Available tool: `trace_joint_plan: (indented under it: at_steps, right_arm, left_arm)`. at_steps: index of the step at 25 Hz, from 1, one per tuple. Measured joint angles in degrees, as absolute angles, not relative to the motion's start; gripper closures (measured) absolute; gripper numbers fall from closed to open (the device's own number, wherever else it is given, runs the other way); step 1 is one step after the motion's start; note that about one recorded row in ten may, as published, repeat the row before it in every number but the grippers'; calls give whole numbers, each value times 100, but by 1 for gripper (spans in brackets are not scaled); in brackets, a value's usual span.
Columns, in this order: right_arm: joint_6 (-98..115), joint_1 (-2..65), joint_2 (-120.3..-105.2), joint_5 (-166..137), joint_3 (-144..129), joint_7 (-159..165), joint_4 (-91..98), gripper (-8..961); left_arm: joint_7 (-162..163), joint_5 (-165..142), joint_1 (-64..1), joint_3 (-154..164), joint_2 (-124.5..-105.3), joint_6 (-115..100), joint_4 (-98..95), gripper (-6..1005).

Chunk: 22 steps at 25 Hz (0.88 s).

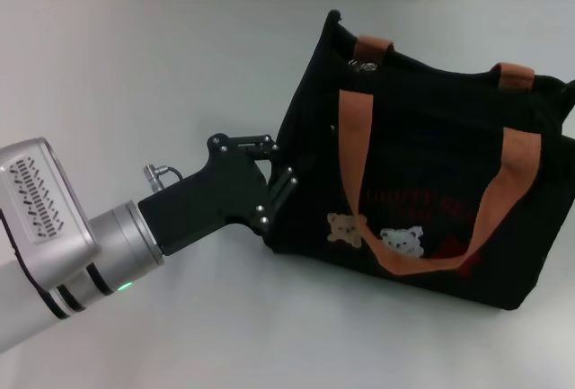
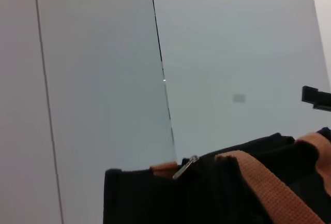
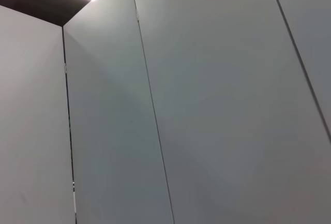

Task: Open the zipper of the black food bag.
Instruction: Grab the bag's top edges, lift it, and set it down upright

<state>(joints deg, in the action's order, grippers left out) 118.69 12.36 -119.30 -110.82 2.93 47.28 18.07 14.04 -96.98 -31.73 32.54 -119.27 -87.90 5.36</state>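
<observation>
The black food bag (image 1: 422, 182) stands upright on the white table, at centre right of the head view, with orange-brown handles and two bear prints on its front. Its zipper runs along the top rim, and the small silver pull tab (image 1: 362, 66) sits near the far left corner. In the left wrist view, the pull tab (image 2: 185, 168) lies on the rim of the bag (image 2: 217, 198). My left gripper (image 1: 277, 172) is at the bag's left end wall, closing, its fingertips dark against the black fabric. The right gripper is out of view.
The white table (image 1: 162, 75) stretches left of and behind the bag. Grey wall panels (image 3: 207, 105) fill the right wrist view. An orange-brown handle (image 1: 467, 227) hangs down the bag's front.
</observation>
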Motion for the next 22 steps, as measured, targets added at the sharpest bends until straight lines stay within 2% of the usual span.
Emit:
trace_joint_plan:
  at_steps: [2,8,15,22]
  right_arm:
    - [11859,1219,-11930,-11082,295,4728,1794,112]
    - [11578,1361,-11949,-11052,362,4625,1215,112]
    - [10283,2234,-11964,-11015,515,3446,-254,112]
    - [9295,2453,-11967,-11505,-135,3860,-558,112]
  left_arm:
    - [1311,-9715,-3166,3242,-11926,-8852,525,859]
    - [366,-9734,-3072,3243,-11910,-9381,224,905]
    - [-428,-9736,-2881,3299,-11888,-10382,-587,904]
    - [-504,-9712,-2888,3288,-11901,-10578,-813,904]
